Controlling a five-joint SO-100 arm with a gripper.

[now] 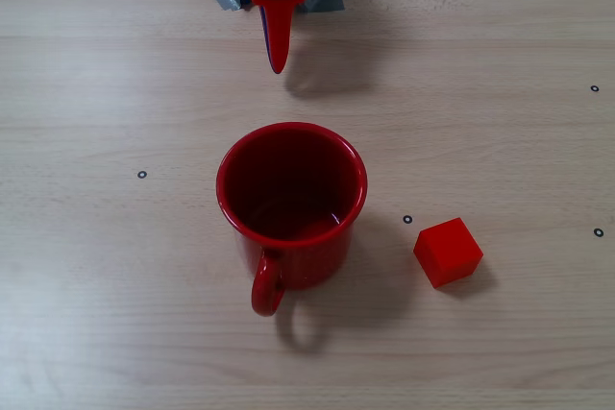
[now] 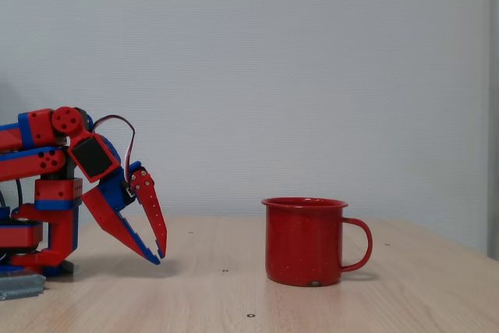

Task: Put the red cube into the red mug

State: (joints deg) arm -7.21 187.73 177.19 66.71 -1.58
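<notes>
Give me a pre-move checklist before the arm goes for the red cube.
1. Red cube lying free on the table, right of the mug in the overhead view: ok.
2. Red mug upright, nothing inside: ok.
3. Gripper holding nothing: ok.
4. Fingers open enough for the cube: not ok, the tips nearly meet in the side view.
5. Cube visible from the side view: not ok, hidden behind the mug.
6. Gripper clear of mug: ok.
</notes>
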